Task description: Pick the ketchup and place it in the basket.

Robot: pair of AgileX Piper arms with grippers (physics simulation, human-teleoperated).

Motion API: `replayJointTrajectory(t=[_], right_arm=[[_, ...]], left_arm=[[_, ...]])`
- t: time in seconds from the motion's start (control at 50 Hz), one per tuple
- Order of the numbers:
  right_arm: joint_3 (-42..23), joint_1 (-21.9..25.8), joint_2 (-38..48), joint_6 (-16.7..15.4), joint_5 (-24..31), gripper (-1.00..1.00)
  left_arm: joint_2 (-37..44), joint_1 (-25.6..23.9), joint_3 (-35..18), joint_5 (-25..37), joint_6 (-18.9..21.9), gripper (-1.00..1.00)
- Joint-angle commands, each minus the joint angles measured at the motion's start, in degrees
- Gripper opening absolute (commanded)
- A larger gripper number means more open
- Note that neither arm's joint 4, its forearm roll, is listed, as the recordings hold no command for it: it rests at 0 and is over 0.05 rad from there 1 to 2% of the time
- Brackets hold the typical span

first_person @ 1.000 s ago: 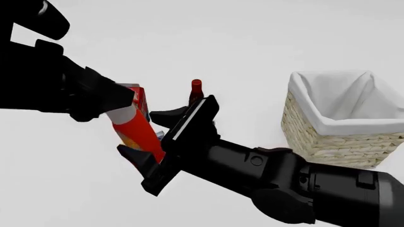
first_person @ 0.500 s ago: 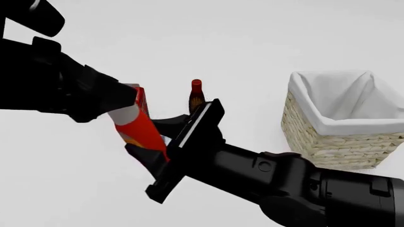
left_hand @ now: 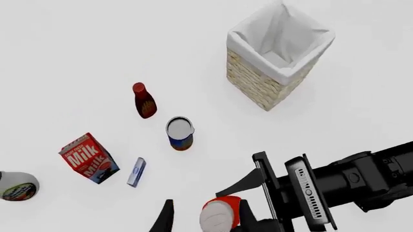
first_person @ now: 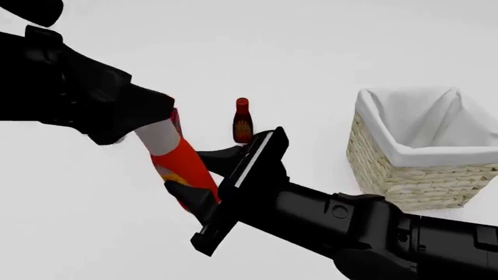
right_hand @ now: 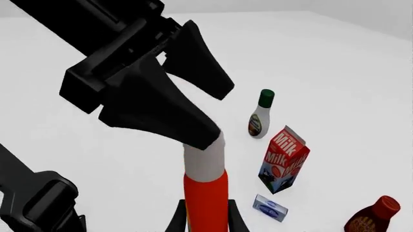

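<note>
Ketchup (first_person: 183, 166) near-upright, cap tilted up-left, base down-right.

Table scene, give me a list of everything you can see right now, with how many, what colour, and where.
ketchup: one, red-orange with white neck, tilted, held off the table between both hands
basket: one, straw-coloured with white lining, on the right
dark sauce bottle: one, brown-red with red cap, upright behind the ketchup
milk carton: one, red and blue, left of the sauce bottle
can: one, blue with pale top, near the sauce bottle
small box: one, pale blue, lying beside the milk carton
green-capped bottle: one, white, beyond the milk carton
left hand: one, black, gripping the ketchup's top
right hand: one, black, around the ketchup's body
</note>
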Motion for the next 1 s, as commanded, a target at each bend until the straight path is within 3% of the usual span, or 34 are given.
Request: replayJointTrajectory(t=[0.02, 0.2, 0.46, 0.76, 0.98, 1.0], right_arm=[[1.7, -0.3, -1.1, 1.2, -0.9, -1.00], [2.4, -1.6, -1.5, 1.5, -1.3, -1.00], [1.9, -4.4, -3.6, 1.4, 0.7, -1.00], [-0.6, -11.2, -5.1, 0.4, 3.8, -1.00], [-1.0, -15.8, -6.5, 0.8, 4.8, -1.00], [-0.9, -16.3, -6.9, 1.2, 4.5, -1.00]], left_arm=[[-0.5, 2.4, -1.3, -1.5, 1.5, 1.00], [-0.8, 3.1, -4.6, -1.3, 0.9, 1.00], [-3.1, 7.0, -2.8, -4.1, -1.0, 1.00], [-7.3, 13.7, 6.9, -12.1, -4.4, 1.00], [-11.2, 21.5, 14.3, -19.0, -0.8, 1.00], [-11.0, 21.3, 15.1, -19.3, -1.9, 1.00]])
